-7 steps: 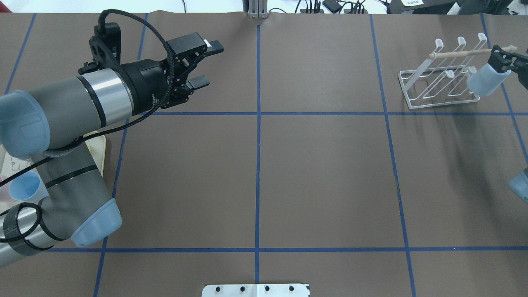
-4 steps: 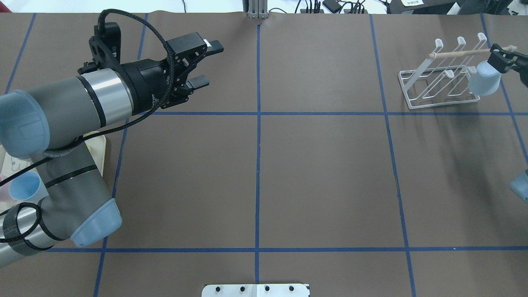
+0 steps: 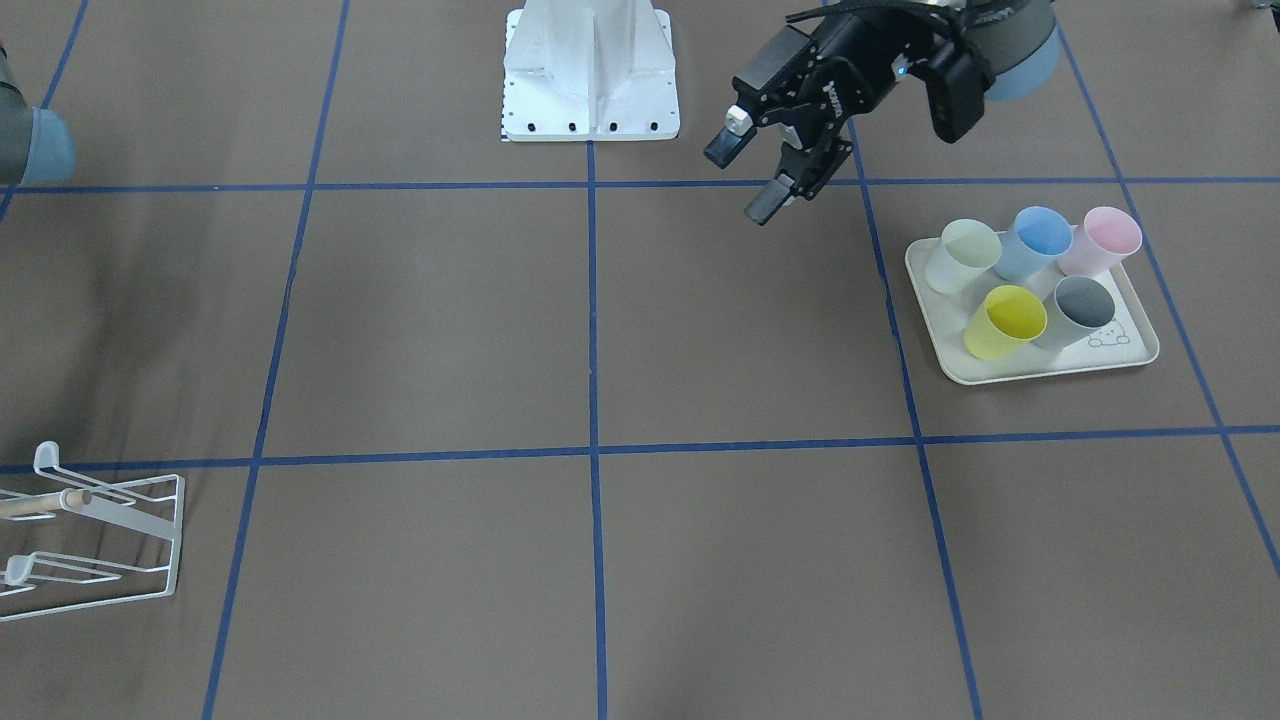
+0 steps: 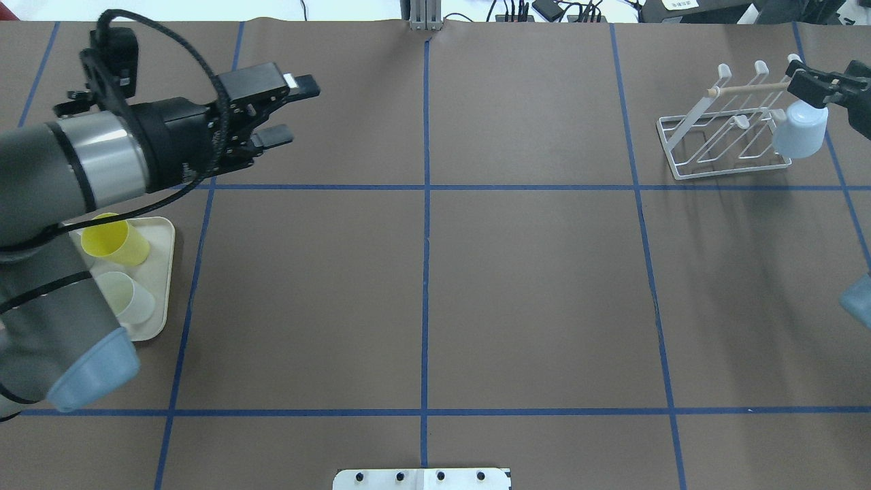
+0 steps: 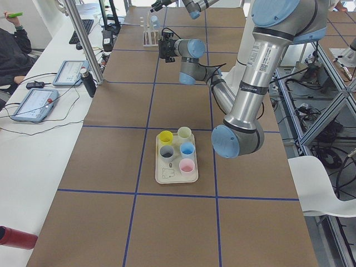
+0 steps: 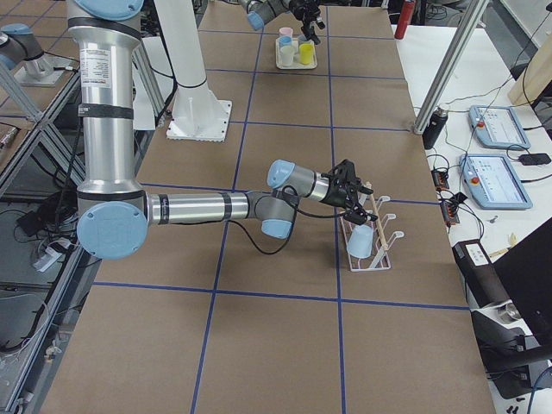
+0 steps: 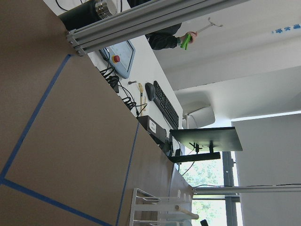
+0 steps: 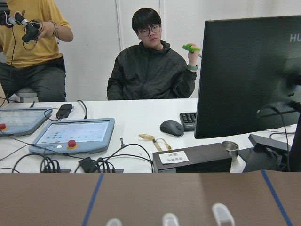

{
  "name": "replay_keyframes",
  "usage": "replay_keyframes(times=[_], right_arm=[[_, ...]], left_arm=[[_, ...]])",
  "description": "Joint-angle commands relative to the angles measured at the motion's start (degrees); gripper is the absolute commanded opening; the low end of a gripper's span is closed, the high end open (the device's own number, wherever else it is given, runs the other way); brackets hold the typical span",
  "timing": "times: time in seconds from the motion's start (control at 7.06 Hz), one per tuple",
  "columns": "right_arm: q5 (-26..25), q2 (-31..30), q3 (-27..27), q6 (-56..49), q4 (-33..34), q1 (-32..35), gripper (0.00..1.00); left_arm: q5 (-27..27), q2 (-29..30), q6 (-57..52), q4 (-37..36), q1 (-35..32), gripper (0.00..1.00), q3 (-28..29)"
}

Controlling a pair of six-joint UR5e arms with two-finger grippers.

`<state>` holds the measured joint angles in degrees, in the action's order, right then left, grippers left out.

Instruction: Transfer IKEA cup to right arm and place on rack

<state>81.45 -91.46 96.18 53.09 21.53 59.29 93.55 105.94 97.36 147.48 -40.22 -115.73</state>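
The pale blue IKEA cup [image 4: 801,136] stands upside down at the right end of the white wire rack [image 4: 731,170], just below the rack's wooden dowel [image 4: 755,86]. My right gripper [image 4: 810,87] sits directly at the cup's upturned base; its fingers are open and no longer clamp it. The exterior right view shows the same, with the right gripper [image 6: 355,207] just above the cup [image 6: 360,241]. My left gripper [image 4: 296,111] hovers open and empty over the far left of the table, also seen as the left gripper [image 3: 740,180] in the front-facing view.
A cream tray [image 3: 1030,375] holding several coloured cups lies on the robot's left side, partly under the left arm in the overhead view. The white robot base [image 3: 590,70] stands at the table's near edge. Blue tape lines grid the brown table.
The right gripper turned the cup from tilted to upside down at the rack and shifted slightly. The left arm drew back to the left, still open, uncovering cups on the tray.
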Motion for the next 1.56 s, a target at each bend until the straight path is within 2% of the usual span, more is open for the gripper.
replay_keyframes(times=[0.0,0.14,0.28,0.42,0.57,0.71,0.85,1.13,1.42], right_arm=[[6.1,-0.5,13.0,5.2,15.0,0.2,1.0],[8.8,1.0,15.6,9.0,18.9,0.0,1.0],[14.5,3.4,15.9,14.4,19.4,0.0,1.0],[17.8,5.0,16.2,16.4,19.5,0.1,1.0],[19.6,5.2,18.2,18.2,21.5,0.0,1.0],[20.3,7.3,20.3,20.5,25.7,0.0,1.0],[20.5,9.9,20.8,23.7,28.1,-0.1,1.0],[25.6,13.4,20.1,26.9,28.3,-0.8,1.0],[25.7,15.5,20.0,30.5,28.2,-3.6,1.0]], left_arm=[[10.6,-12.1,-13.0,-0.3,-7.2,1.0,-3.3],[17.6,-16.8,-21.1,-0.3,-11.7,1.0,-3.2],[24.1,-21.7,-29.9,-0.3,-16.3,1.0,-3.0],[28.0,-25.6,-37.6,-0.4,-19.0,0.99,-2.5],[29.2,-28.4,-43.0,-1.7,-20.6,0.99,-2.6],[29.3,-29.0,-49.7,-7.1,-21.7,0.99,-3.0],[29.6,-29.8,-58.0,-13.1,-22.4,0.99,-2.9],[29.3,-29.0,-76.5,-27.6,-22.6,0.99,-2.5],[29.4,-27.6,-81.3,-29.6,-22.6,0.99,1.4]])
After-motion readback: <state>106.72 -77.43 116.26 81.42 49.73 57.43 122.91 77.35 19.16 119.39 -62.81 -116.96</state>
